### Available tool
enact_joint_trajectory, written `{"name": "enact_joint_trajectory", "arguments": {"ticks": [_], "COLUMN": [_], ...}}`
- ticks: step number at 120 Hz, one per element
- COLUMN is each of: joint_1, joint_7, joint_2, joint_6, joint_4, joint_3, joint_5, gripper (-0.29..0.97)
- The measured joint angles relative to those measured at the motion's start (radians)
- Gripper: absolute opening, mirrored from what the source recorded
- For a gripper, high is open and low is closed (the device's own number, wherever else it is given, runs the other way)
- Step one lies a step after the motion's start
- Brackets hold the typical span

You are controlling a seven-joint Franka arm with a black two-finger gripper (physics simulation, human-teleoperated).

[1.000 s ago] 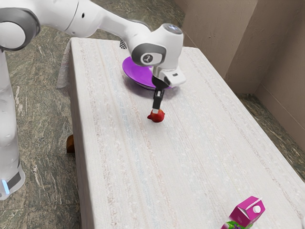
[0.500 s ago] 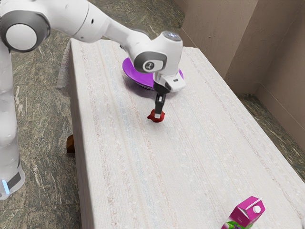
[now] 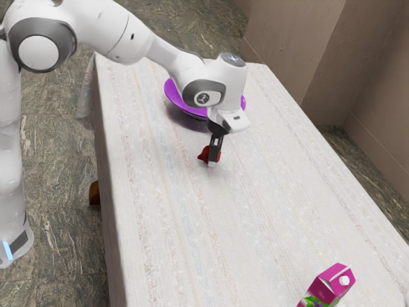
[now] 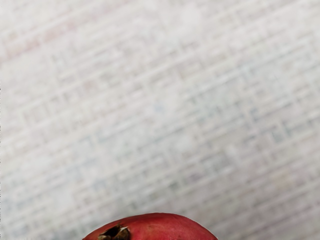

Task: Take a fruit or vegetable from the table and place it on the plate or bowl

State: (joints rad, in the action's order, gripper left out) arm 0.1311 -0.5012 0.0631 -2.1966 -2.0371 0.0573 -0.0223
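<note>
A small red fruit (image 3: 204,153) with a dark calyx lies on the pale cloth-covered table (image 3: 255,217), just in front of the purple bowl (image 3: 174,96). My gripper (image 3: 213,158) points straight down and has come down over the fruit, hiding its right half in the exterior view. In the wrist view the fruit (image 4: 150,228) sits directly under my hand, with table cloth around it. My arm's wrist covers part of the bowl's near rim.
A magenta juice carton (image 3: 330,286) stands near the table's front right corner. Beige walls rise beyond the table's far right side. The table's left edge drops to a stone floor (image 3: 51,166).
My hand has lowered straight down onto the red fruit, which now shows only to the left of the gripper. The fruit itself has not moved.
</note>
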Motion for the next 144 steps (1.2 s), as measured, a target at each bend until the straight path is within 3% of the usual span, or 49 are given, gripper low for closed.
{"name": "enact_joint_trajectory", "arguments": {"ticks": [24,42,57,77,89,144], "joint_1": [0.015,0.023,0.016,-0.05,0.003,0.021], "joint_7": [-0.004,-0.004,0.001,0.013,0.029,0.119], "joint_2": [0.006,0.005,-0.024,-0.152,-0.211,-0.224], "joint_6": [-0.002,0.003,0.015,0.096,0.182,0.386], "joint_4": [-0.009,-0.009,-0.004,0.017,0.057,0.235], "joint_3": [-0.002,-0.002,-0.006,-0.096,-0.196,-0.349], "joint_5": [0.01,0.009,0.001,-0.003,-0.007,-0.052], "gripper": [0.58,0.36,0.3,0.3,0.31,0.3]}}
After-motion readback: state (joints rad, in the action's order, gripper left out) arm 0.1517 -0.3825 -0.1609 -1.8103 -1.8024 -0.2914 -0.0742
